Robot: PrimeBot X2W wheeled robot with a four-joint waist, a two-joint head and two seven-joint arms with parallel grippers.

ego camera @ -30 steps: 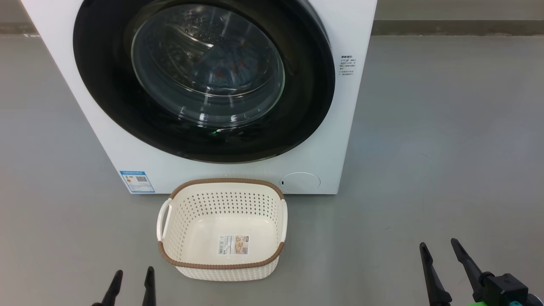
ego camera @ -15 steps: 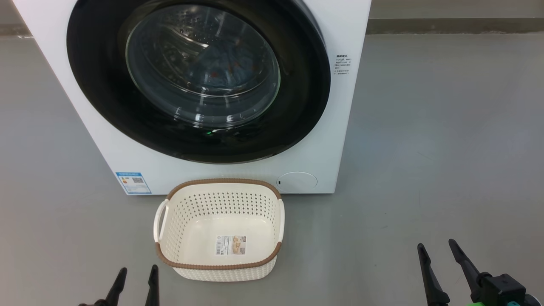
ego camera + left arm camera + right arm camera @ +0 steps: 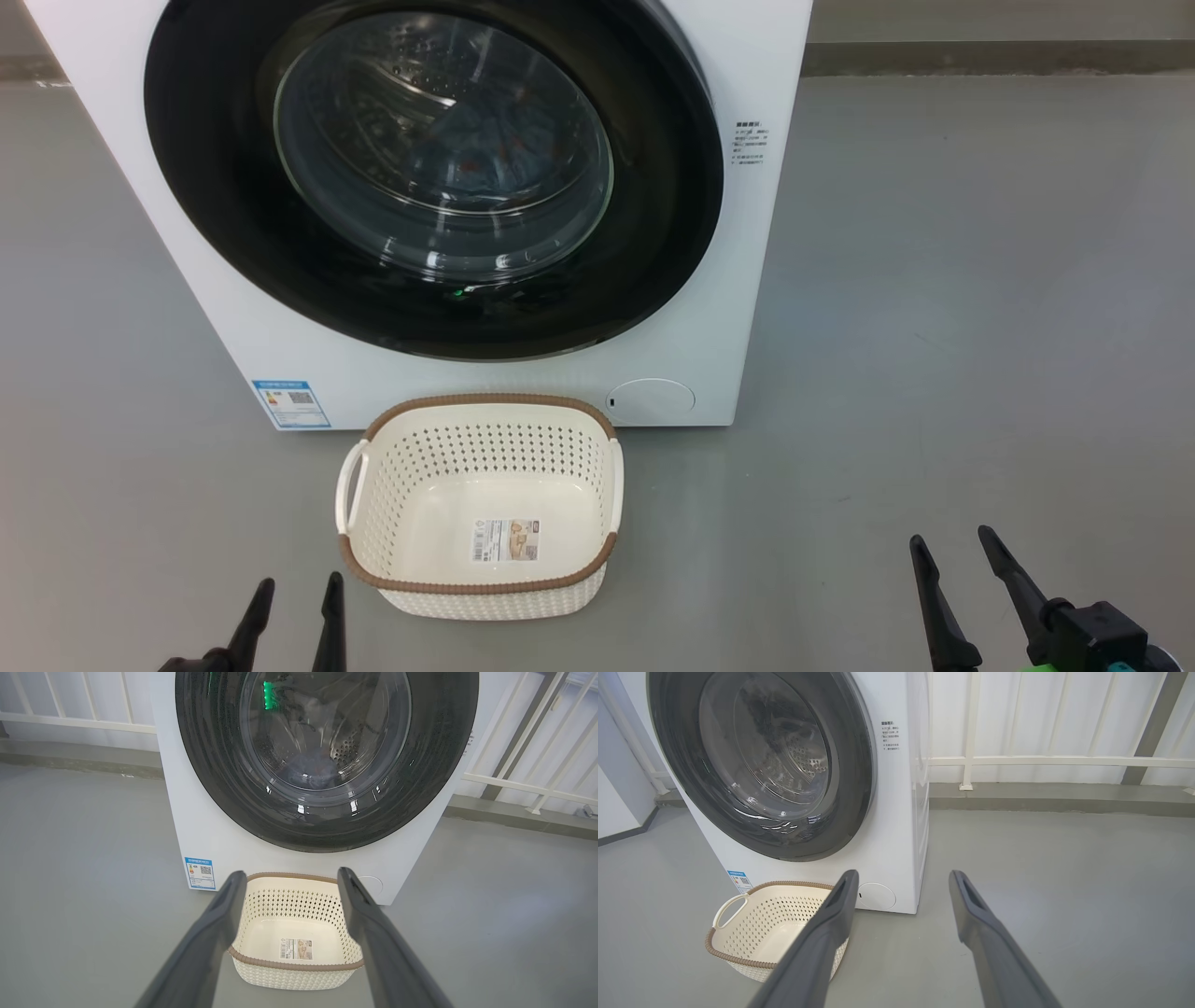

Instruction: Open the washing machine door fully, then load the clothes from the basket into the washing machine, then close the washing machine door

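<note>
Washing machine door (image 3: 233,215) sits shut on the white washing machine (image 3: 523,378), with blue clothes (image 3: 485,159) dimly visible behind its glass. The basket (image 3: 485,586) stands bare on the grey floor (image 3: 934,327) just before it, near the round cap (image 3: 651,399). The left gripper (image 3: 299,583) and right gripper (image 3: 950,537) hover on either side, fingers spread, holding nothing.
</note>
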